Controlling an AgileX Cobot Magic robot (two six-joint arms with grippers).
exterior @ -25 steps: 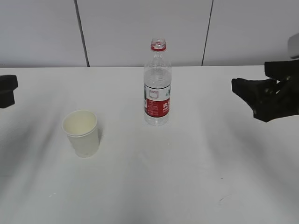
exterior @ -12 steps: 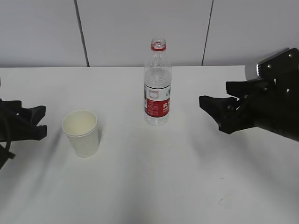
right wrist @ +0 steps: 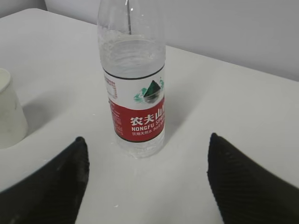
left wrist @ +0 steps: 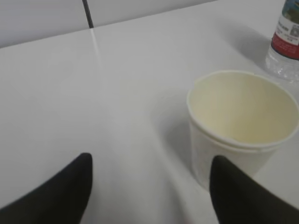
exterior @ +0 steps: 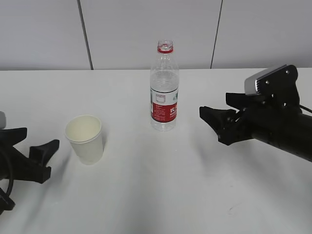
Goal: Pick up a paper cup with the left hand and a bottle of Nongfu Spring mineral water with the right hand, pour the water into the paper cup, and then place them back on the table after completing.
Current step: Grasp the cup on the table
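An empty white paper cup (exterior: 86, 139) stands upright on the white table (exterior: 156, 195). It also shows in the left wrist view (left wrist: 240, 121). A clear Nongfu Spring bottle (exterior: 164, 87) with a red label stands upright and uncapped at mid-table, with clear water (right wrist: 134, 53) inside. It shows left of centre in the right wrist view (right wrist: 135, 79). My left gripper (exterior: 41, 155) is open and empty, just left of the cup; in the left wrist view (left wrist: 149, 163) its right finger is beside the cup's wall. My right gripper (exterior: 210, 123) is open and empty, right of the bottle, which lies ahead between its fingers (right wrist: 147, 142).
A grey panelled wall (exterior: 146, 29) runs behind the table's far edge. The cup's side (right wrist: 9, 109) shows at the left edge of the right wrist view.
Both arms have moved inward. The left gripper has come forward and right toward the cup. The right gripper has moved left toward the bottle. Cup and bottle have not moved.
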